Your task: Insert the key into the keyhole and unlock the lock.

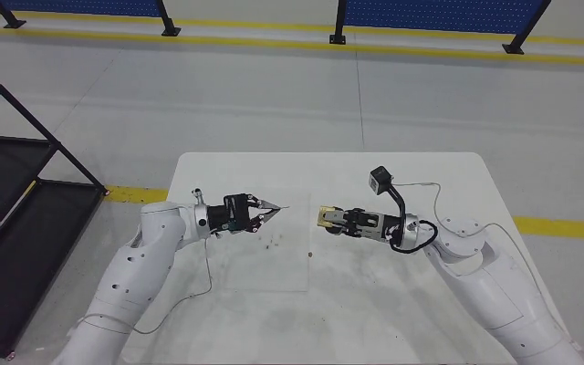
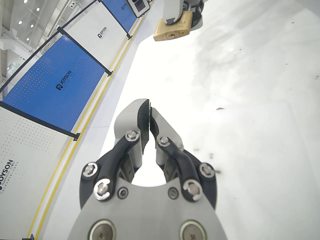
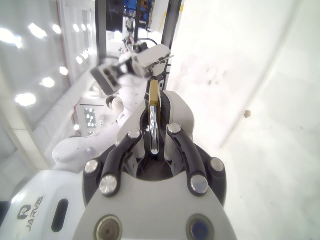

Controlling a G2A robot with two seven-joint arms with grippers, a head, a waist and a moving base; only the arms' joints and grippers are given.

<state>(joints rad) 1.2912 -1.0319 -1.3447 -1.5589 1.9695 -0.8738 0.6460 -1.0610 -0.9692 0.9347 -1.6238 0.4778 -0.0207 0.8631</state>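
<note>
The left end effector (image 1: 270, 210) is clenched on a thin sliver, the key (image 1: 283, 208) I'd guess, aimed at the brass lock (image 1: 324, 217) that the right end effector (image 1: 332, 219) grasps above the worktop (image 1: 411, 173), keyhole (image 2: 171, 35) facing it, a gap between. A skewed blade could jam at the slot, twisting the key in its grip or shoving the lock loose.

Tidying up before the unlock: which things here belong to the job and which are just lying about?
Job: brass padlock in right hand; key in left hand.
Lying about: dark specks on white table; black rack; blue barrier panels.
</note>
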